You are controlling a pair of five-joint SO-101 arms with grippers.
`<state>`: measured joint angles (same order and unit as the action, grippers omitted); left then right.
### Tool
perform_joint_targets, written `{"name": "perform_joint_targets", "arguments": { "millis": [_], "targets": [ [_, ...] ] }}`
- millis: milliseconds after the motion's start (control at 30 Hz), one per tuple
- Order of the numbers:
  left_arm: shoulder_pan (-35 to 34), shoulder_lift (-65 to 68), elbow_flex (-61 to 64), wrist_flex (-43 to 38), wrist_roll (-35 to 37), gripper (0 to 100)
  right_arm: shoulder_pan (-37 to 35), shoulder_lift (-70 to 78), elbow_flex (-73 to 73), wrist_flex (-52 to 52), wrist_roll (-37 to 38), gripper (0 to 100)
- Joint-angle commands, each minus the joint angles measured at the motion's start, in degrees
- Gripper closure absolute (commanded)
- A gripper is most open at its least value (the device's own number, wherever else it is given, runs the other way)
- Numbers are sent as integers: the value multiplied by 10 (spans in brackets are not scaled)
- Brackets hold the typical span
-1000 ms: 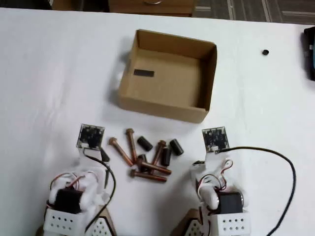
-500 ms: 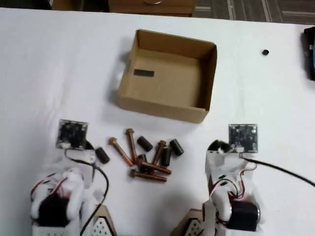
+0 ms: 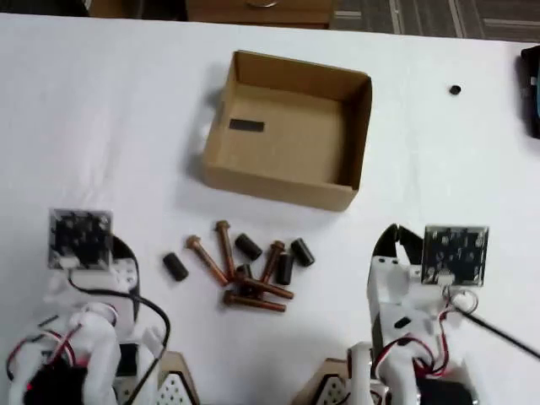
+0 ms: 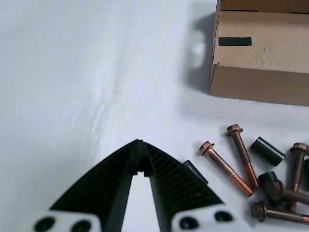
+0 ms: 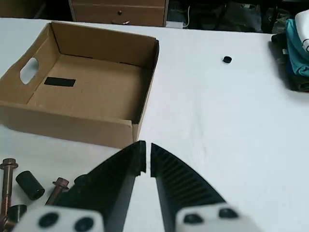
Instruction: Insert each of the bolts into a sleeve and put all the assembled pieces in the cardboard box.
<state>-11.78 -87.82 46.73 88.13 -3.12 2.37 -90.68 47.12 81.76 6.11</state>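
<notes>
- Closed left gripper [image 4: 139, 145] sits just beside the lone black cylindrical sleeve [image 3: 175, 267] — nearer it than the closed right gripper [image 5: 143, 147].
- Copper-coloured bolts [image 3: 225, 251] lie between the arms, short of the brown cardboard box [image 3: 278, 190].

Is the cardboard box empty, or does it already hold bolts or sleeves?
Empty of parts: the cardboard box holds just a flat black patch; bolts and sleeves lie on the table outside it.
</notes>
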Motion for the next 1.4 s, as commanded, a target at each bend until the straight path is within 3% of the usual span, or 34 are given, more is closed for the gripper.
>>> {"name": "perform_joint_targets", "arguments": {
  "millis": [0, 233, 467, 700, 900, 1167, 1367],
  "targets": [
    [-4, 133, -138, 17, 43, 977, -25, 145, -128, 39, 4, 978],
    [-1, 291, -237, 96, 75, 977, -196, 386, -248, 100, 0, 978],
    [-2, 311, -236, 113, 75, 977, -281, 550, -249, 47, 4, 970],
    [-4, 311, -176, 127, 74, 977, -284, 667, -248, 15, 4, 799],
    [-4, 311, -131, 126, 74, 977, -283, 746, -247, -8, 4, 800],
    [-4, 311, -131, 126, 74, 977, -283, 838, -247, -45, 4, 899],
    [-4, 311, -131, 125, 74, 977, -283, 880, -247, -44, 4, 909]
  ]
}}
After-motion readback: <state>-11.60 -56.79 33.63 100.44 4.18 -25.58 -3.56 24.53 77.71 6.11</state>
